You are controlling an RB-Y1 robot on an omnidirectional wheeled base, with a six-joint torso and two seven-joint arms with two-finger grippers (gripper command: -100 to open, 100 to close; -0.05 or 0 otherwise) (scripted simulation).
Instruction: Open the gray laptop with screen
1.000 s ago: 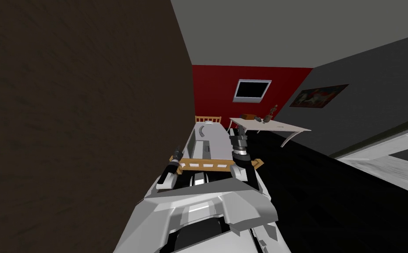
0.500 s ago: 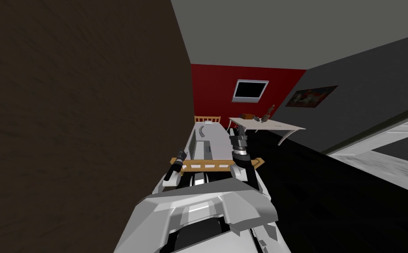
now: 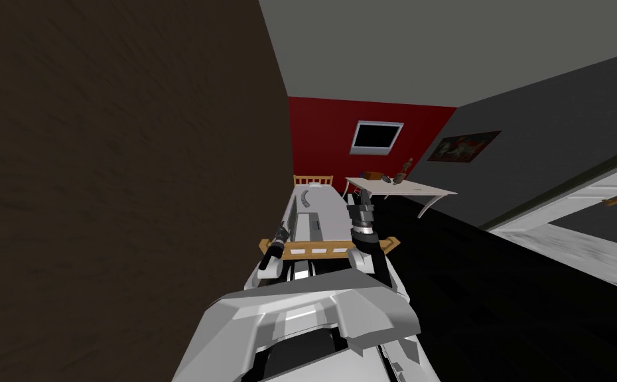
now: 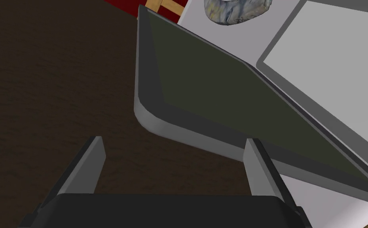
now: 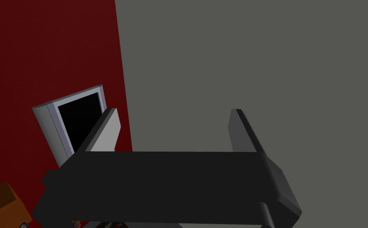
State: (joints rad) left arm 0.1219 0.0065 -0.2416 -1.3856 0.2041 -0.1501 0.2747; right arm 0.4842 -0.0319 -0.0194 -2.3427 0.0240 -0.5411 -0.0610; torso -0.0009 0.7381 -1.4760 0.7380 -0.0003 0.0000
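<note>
Poised, left gripper (image 4: 174, 139) spread, before half-raised laptop (image 4: 219, 95) at bed's (image 4: 193, 14) wall edge: likely stiff, light, slick; best pushed at free corner; right gripper (image 5: 173, 113) spread, idle

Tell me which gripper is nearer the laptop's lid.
Left. The left gripper, open, is right at the edge of the raised laptop lid; the right gripper is held up, open, across the bed.

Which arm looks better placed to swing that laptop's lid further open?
Left. The left tool is open and sits right at the laptop, the raised lid's edge just beyond its fingers. The right tool, also open, is raised and points away from it.
</note>
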